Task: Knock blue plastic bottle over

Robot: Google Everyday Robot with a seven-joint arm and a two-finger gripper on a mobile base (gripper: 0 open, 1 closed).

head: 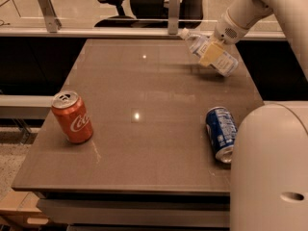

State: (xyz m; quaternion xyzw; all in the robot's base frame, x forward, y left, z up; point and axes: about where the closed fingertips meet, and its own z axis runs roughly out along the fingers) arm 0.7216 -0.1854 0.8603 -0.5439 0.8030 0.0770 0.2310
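Blue plastic bottle (227, 63) tilted, clamped in claw (211, 53).

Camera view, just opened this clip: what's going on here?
The robot's arm reaches over the far right corner of the table, its pincer at the blue plastic bottle, which leans steeply, cap pointing left, not yet lying flat. A red cola can stands upright near the left edge; a blue-and-white can lies on its side at right.

Single high view looks down across table (144, 148), gripper (212, 55) at far right
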